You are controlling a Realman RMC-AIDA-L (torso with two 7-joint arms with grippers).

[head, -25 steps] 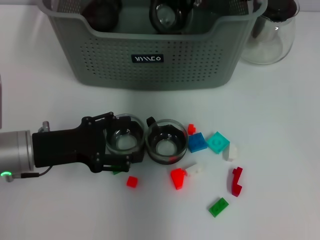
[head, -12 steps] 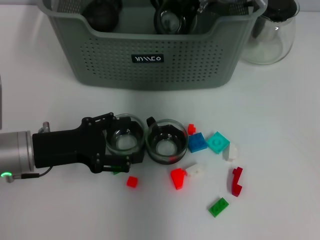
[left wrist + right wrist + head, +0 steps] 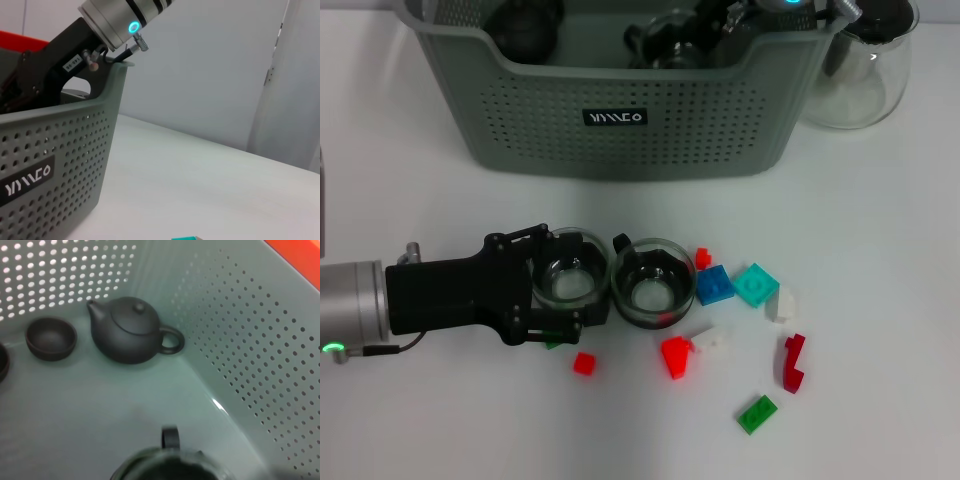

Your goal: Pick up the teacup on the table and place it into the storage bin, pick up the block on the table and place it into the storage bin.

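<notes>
left tool (image 3: 570, 285): low on the counter (image 3: 880, 220), open around a glass teacup (image 3: 568, 277); second teacup (image 3: 653, 283) touches it. right tool (image 3: 720, 30): inside the bin (image 3: 620, 140), carrying a cup; grip state cannot tell. blocks (image 3: 715, 285) lie beside the cups. step: teacup pickup. next: lift, carry to bin.

Storage bin (image 3: 55, 180): grey-green, perforated wall, dark label with white lettering, standing on a white table (image 3: 210, 185). Right arm (image 3: 85, 37): silver wrist with lit cyan ring, black gripper body reaching over the bin's rim. One teal block (image 3: 186, 238), barely visible on the table.
</notes>
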